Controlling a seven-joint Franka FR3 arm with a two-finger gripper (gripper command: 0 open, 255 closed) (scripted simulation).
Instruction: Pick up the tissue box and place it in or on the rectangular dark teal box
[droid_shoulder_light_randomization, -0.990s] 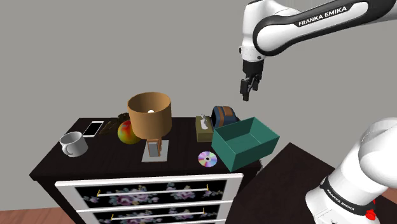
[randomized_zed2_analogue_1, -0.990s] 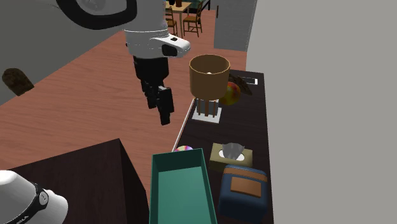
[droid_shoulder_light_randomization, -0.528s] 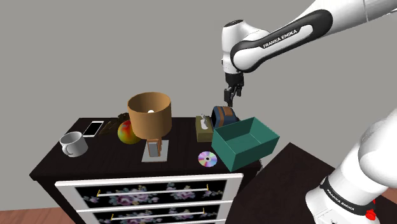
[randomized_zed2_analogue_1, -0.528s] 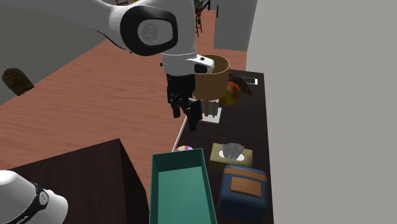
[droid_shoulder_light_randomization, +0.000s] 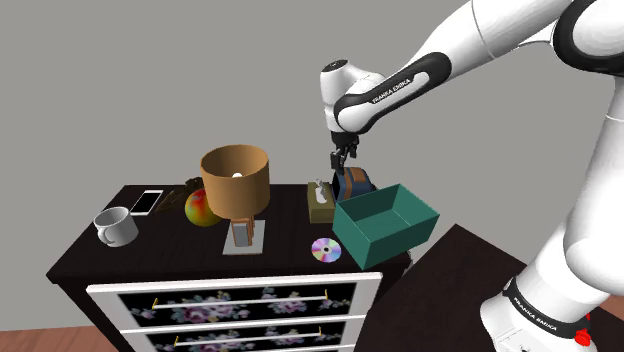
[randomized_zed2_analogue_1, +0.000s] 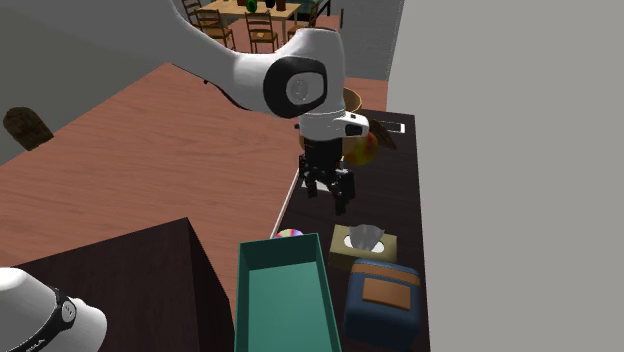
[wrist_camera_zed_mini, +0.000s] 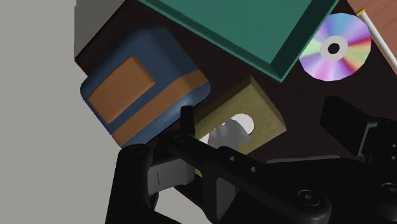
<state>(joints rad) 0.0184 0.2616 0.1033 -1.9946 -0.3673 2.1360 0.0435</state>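
Dresser top (droid_shoulder_light_randomization: 285, 226); tissue box (droid_shoulder_light_randomization: 321, 204) just beside bag (droid_shoulder_light_randomization: 358, 184), teal box (droid_shoulder_light_randomization: 400, 236).

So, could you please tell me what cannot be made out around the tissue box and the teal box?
- Wrist view: the gripper and its black body cover the near end of the tissue box.
- Shoulder view: the front wall of the teal box hides most of its floor. In the second exterior view the bottom edge cuts it off.
- Second exterior view: the arm hides most of the lamp.
- Shoulder view: the small dark item beside the fruit is too small to name.
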